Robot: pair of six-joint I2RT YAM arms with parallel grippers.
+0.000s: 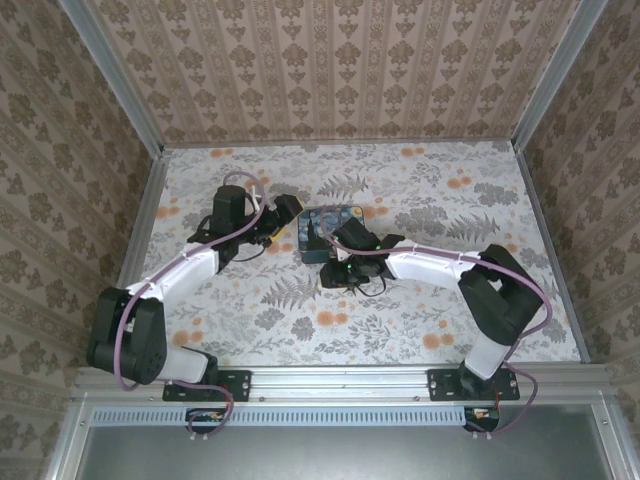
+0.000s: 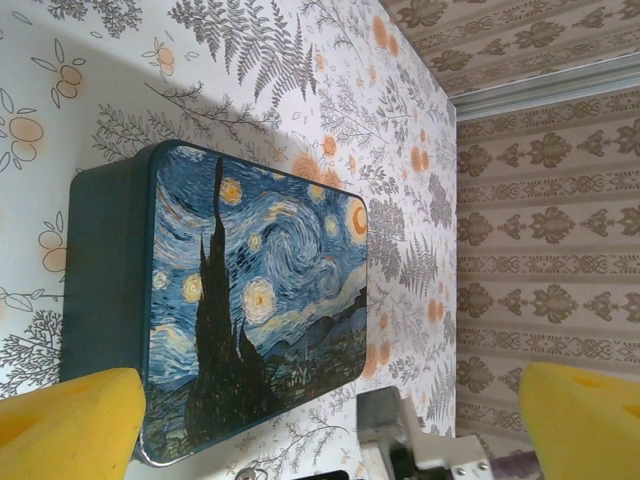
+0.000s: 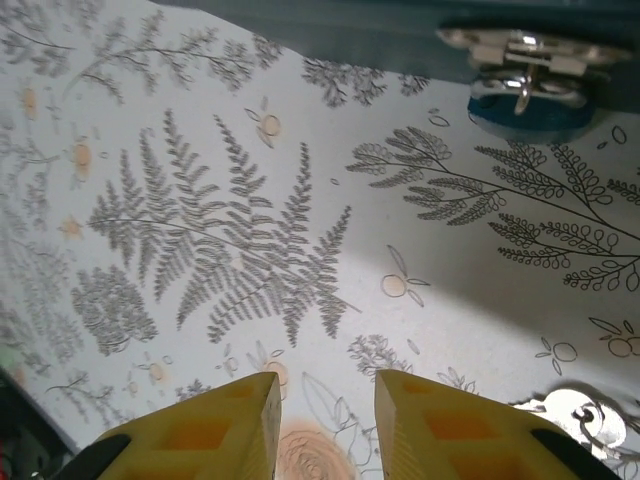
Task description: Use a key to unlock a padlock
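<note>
Right gripper point(image 3: 326, 400) of mine hovers with fingers narrowly parted, holding nothing. Just beside it lies the silvery key point(image 3: 585, 420); farther off, the padlock point(image 3: 528, 100) hangs at the clasp point(image 3: 520, 50) of the Starry Night tin point(image 2: 260, 290). My left gripper point(image 2: 330, 400) gapes wide just beside that tin on the fern-print table point(image 1: 420, 310).

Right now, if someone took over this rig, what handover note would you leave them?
Left gripper: jaws wide open, empty, facing the painted box.
Right gripper: jaws narrowly apart, empty, low over the table.
Padlock: seemingly the small piece at the box's latch, ahead of the right gripper.
Key: lying on the table beside the right gripper, not held.
Done: nothing visible. Left: grasp key, insert, turn.
</note>
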